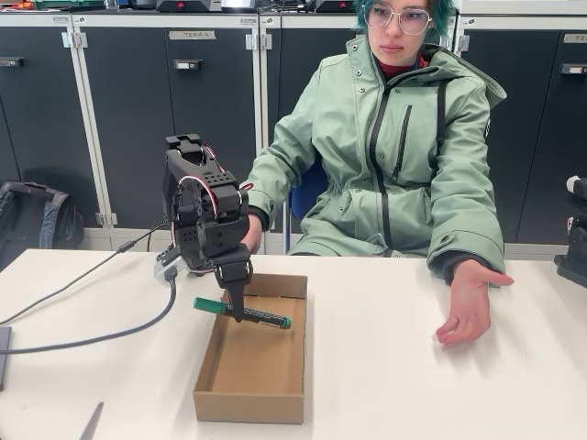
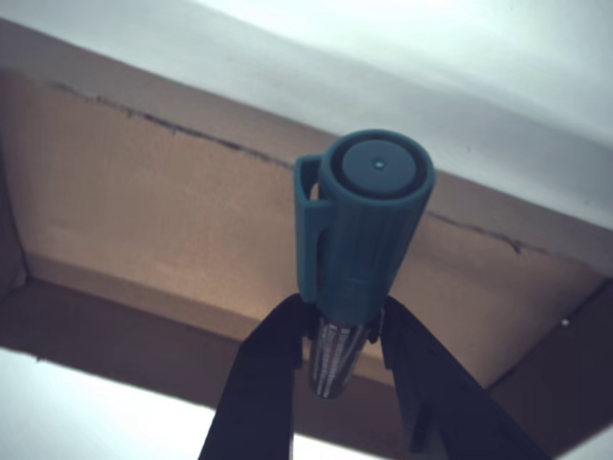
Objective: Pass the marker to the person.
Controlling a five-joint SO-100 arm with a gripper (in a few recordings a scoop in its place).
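Observation:
My black gripper (image 1: 238, 312) points down over the left part of an open cardboard box (image 1: 275, 396) and is shut on the marker (image 1: 266, 318). The marker hangs roughly level above the box floor, green cap to the left, dark labelled barrel to the right. In the wrist view the green cap of the marker (image 2: 369, 220) points at the camera, with both black fingers (image 2: 259, 383) pressed on the barrel behind it. The person (image 1: 394, 147) sits behind the table in a mint-green jacket. One open hand (image 1: 466, 307) rests palm up on the table, to the right of the box.
A grey cable (image 1: 101, 335) runs across the left of the white table (image 1: 413, 385). A dark bag (image 1: 32, 220) lies on the floor at the left. Dark cabinets (image 1: 138, 110) line the back wall. A black device (image 1: 576, 247) sits at the right edge.

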